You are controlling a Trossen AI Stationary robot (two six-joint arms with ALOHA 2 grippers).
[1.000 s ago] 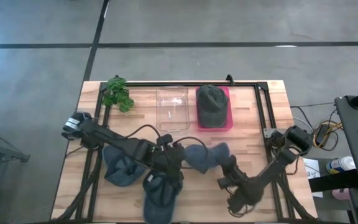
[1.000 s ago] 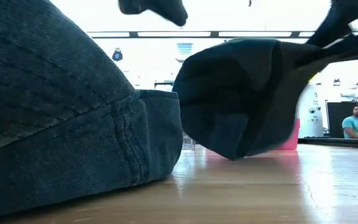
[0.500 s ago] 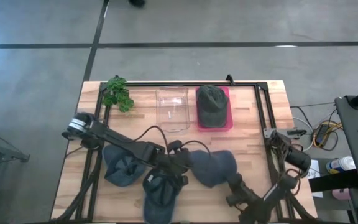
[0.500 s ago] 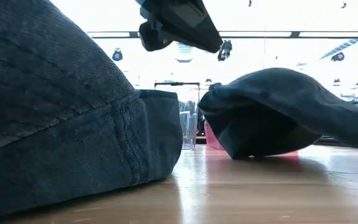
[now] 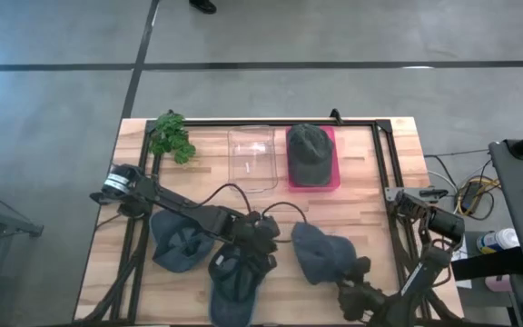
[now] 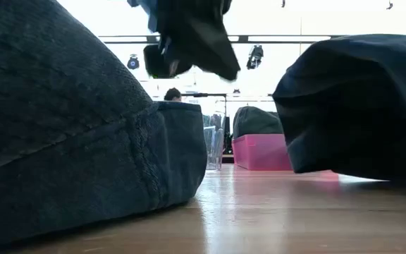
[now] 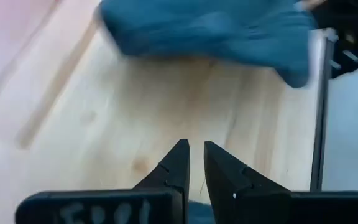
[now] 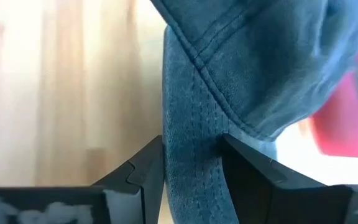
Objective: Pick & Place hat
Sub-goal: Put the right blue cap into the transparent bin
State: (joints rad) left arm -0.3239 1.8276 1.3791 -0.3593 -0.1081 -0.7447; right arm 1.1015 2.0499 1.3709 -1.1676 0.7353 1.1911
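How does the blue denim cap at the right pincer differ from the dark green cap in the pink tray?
The blue denim cap lies on the bare wooden table; the dark green cap sits in the pink tray. The blue one's brim is between the right pincer's fingers; the green one is untouched. The blue one lies near the table's front, the green at the back. Both are soft fabric baseball caps.
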